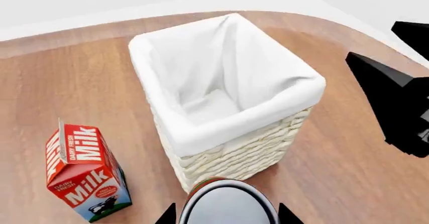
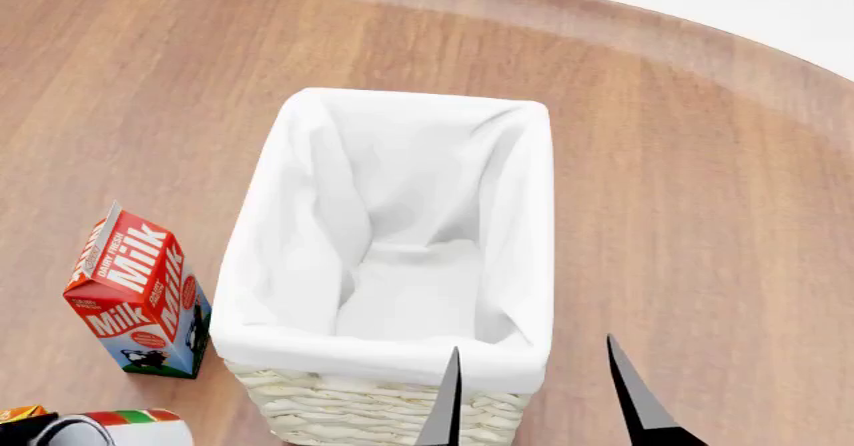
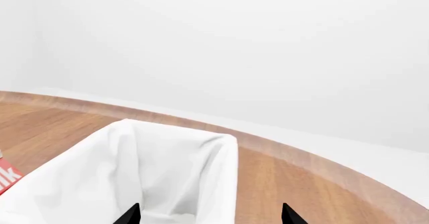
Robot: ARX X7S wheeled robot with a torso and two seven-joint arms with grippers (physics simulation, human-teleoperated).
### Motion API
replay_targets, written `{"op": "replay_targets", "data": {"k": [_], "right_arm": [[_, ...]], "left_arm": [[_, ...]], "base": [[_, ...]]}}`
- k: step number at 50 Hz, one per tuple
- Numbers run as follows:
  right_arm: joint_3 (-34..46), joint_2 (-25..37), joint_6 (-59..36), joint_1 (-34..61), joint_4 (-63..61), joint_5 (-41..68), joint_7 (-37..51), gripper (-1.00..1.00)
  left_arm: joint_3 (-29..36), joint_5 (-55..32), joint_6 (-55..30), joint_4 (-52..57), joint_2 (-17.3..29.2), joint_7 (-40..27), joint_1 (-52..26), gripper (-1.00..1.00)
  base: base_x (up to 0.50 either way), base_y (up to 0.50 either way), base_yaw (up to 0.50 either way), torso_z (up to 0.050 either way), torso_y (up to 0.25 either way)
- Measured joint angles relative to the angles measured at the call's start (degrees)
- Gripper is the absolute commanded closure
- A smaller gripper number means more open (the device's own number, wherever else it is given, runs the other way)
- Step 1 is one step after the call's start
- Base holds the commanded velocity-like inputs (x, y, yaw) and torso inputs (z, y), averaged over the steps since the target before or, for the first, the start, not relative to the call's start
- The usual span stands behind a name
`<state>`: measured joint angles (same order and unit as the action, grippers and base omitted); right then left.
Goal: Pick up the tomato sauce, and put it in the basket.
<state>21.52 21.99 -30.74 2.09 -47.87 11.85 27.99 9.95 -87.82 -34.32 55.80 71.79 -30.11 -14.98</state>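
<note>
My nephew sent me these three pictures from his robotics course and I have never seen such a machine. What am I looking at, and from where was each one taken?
These are simulator renders of a two-armed wheeled robot. One picture comes from a camera on its head, looking down; the other two come from cameras near each gripper.

On the round brown wooden table stands a cream-white woven wicker basket with a white cloth liner, nothing in it. Beside it stands a red milk carton.

The left gripper holds a small tin can with a silver-grey top and red, green and white label, just in front of the basket. The black prongs of the right gripper are spread apart and hold nothing.
</note>
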Motion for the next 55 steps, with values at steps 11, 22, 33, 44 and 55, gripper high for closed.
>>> {"op": "replay_targets", "data": {"k": [11,22,33,44,55], "right_arm": [[0.21,0.2,-0.27,0.26,-0.22,-0.11,0.27,-1.0],[0.62,0.31,-0.33,0.47,-0.27,-0.2,0.43,-1.0],[1.11,0.38,-0.13,0.6,-0.13,-0.31,0.52,-1.0],[1.36,0.55,-0.28,0.79,-0.38,-0.24,0.63,-1.0],[1.16,0.77,-0.37,0.88,-0.63,0.1,0.76,-1.0]], "left_arm": [[5.46,-9.89,-7.91,-4.93,-5.04,-3.14,-21.68,1.0],[10.29,-11.92,-14.41,-12.98,-10.72,-3.45,-35.99,1.0],[13.37,-10.28,-18.45,-20.45,-15.21,-1.65,-44.58,1.0],[16.39,-6.55,-21.32,-28.64,-20.81,1.55,-52.45,1.0],[20.9,0.12,-24.11,-37.37,-27.32,7.01,-60.88,1.0]], "base": [[0.0,0.0,0.0,0.0,0.0],[0.0,0.0,0.0,0.0,0.0],[0.0,0.0,0.0,0.0,0.0],[0.0,0.0,0.0,0.0,0.0],[0.0,0.0,0.0,0.0,0.0]]}}
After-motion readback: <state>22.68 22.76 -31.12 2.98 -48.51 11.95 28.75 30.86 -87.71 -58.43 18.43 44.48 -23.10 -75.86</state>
